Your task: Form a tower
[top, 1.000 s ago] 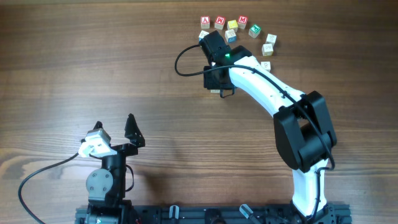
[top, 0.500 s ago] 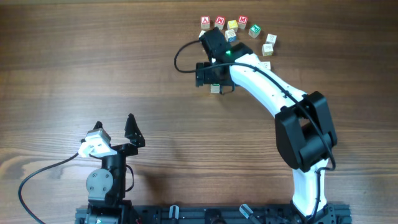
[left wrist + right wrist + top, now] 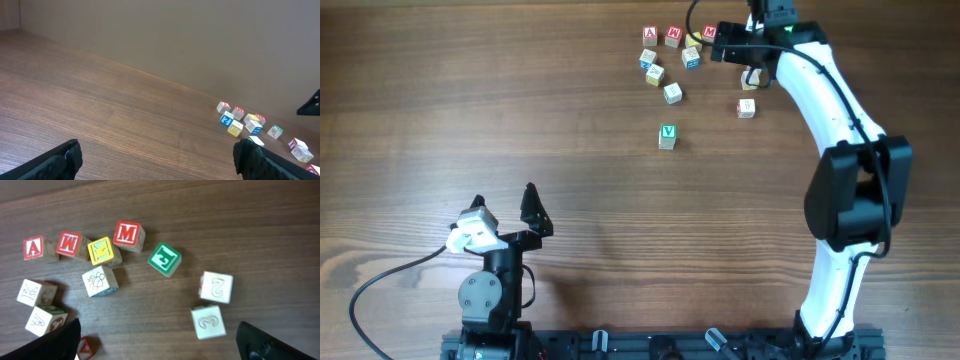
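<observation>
Overhead, the right gripper (image 3: 738,48) hangs over the far edge of the table (image 3: 470,90). In its wrist view the two fingers (image 3: 55,341) sit at the bottom corners, spread wide with nothing between them. Below it lie loose alphabet cubes: a red M cube (image 3: 128,234), a yellow K cube (image 3: 101,251), a green E cube (image 3: 164,259), and two pale cubes, the 2 cube (image 3: 216,287) and the 3 cube (image 3: 207,321), just beside each other. A red A cube (image 3: 33,247) lies at the left end of the row. The tower (image 3: 667,136) stands alone nearer the table's middle, apart from the scattered cubes. It shows a green V on its top face, but its number of cubes cannot be counted from above. The left gripper (image 3: 503,208) rests near the robot's base, well apart from the tower, its jaws likewise parted and empty.
</observation>
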You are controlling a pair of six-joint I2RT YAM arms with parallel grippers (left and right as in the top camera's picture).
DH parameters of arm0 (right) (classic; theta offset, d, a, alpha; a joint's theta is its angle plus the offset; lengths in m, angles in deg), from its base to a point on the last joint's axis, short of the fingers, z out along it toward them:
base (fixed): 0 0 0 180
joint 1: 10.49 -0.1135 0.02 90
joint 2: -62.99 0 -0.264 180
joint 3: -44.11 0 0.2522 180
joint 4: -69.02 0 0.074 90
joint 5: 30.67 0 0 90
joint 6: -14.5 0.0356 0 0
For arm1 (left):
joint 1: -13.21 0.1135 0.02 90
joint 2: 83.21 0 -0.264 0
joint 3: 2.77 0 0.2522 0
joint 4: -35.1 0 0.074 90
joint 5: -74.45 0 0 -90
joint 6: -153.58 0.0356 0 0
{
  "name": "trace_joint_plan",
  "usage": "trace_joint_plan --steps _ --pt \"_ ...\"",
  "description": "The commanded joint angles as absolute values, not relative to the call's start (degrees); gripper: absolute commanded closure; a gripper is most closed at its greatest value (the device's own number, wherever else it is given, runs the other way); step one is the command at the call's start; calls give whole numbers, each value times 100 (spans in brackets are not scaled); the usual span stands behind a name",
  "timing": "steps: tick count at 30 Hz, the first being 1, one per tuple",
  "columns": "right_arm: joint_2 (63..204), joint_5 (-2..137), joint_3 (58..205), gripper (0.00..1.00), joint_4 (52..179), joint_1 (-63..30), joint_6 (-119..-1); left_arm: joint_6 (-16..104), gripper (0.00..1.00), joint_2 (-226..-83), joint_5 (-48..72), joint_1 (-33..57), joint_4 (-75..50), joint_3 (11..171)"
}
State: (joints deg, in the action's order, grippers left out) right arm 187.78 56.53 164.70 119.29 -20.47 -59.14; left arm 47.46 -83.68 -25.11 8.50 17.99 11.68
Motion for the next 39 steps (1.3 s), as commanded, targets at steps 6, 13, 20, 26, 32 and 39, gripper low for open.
trace_joint_plan --steps 6,13,20,26,32,39 --pt "20111 5296 16420 1 11824 -1907 -5737 4857 0 -8337 -2546 882 1816 1131" --pt "20133 5296 16420 36 11728 -1909 -5741 4857 0 -8337 -2546 882 1816 1131" --pt "19908 5644 17034 78 12617 -1909 -5750 4859 0 -8337 -2546 882 1816 1131" --pt "18684 6649 17930 78 13972 -2215 -5743 4859 0 -8337 -2546 882 1816 1131" --pt "18264 6324 17926 78 14768 -3367 -5715 4857 0 -8337 -2546 882 1816 1131" --pt "18391 5915 17283 78 14967 -3915 -4821 4857 0 -8337 -2546 882 1816 1131"
